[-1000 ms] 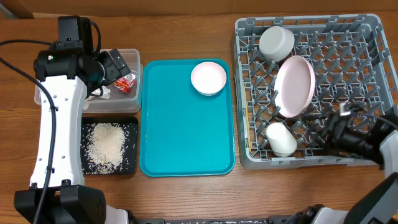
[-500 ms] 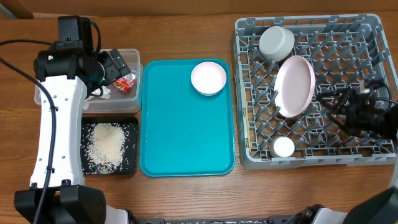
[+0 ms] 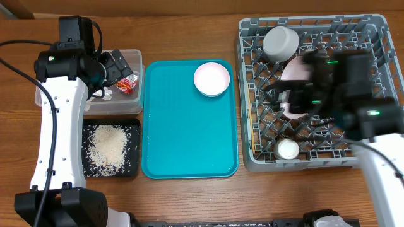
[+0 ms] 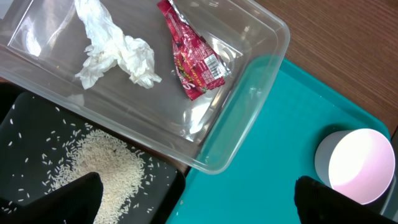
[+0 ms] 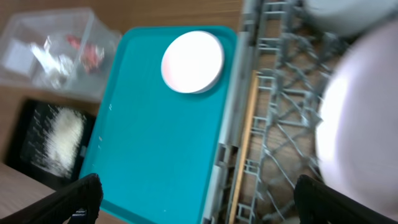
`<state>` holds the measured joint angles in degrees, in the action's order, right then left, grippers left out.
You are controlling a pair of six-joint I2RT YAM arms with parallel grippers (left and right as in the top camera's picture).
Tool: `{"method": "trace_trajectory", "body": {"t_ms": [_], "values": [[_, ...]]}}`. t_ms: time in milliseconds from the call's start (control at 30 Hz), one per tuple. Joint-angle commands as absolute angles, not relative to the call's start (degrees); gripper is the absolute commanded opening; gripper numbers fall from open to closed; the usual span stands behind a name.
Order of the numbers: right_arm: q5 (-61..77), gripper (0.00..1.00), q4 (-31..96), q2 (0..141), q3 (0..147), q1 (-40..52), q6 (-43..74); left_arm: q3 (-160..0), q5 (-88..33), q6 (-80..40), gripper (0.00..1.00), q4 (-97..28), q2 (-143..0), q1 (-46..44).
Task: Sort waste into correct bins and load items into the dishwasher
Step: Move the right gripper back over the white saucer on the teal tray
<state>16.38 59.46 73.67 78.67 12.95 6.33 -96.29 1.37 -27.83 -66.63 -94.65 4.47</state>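
Sitting in the clear tub (image 4: 211,124) are tissue (image 4: 115,53) and wrapper (image 4: 196,62).

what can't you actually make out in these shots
- overhead: the blurred right arm covers most of the pink plate.
- overhead: the left arm hides most of the tissue.
- right wrist: the whole view is blurred; the wooden strip at the rack edge may be chopsticks, one or two unclear.
- right wrist: the bowl is cut off by the top edge.
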Motion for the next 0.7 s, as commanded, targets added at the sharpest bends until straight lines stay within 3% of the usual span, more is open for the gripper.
{"method": "trace_trajectory", "body": {"t_ms": [0,233,300,400,500,667], "values": [[0.6,1.00,57.1,77.2,79.6,23.5,8.0,-96.7,1.9,-26.6,1.00,-66.6,-94.4,4.1],[1.5,0.98,46.2,89.9,79.6,37.7,5.5,-96.7,1.9,-26.6,1.00,-66.6,-94.4,4.1],[1.3,0.82,42.9,93.3,79.6,38.8,5.5,-96.7,1.9,-26.6,1.00,-66.6,-94.4,4.1],[0.7,0.43,37.6,98.1,79.6,39.0,5.5,-96.7,1.9,-26.6,1.00,-66.6,-94.4,4.1],[-4.7,0.33,32.7,102.2,79.6,38.9,5.5,-96.7,1.9,-26.6,1.00,-66.6,-94.4,4.1],[-18.2,0.33,24.1,106.1,79.6,38.9,-0.8,-96.7,1.9,-26.6,1.00,-66.7,-94.4,4.1]]}}
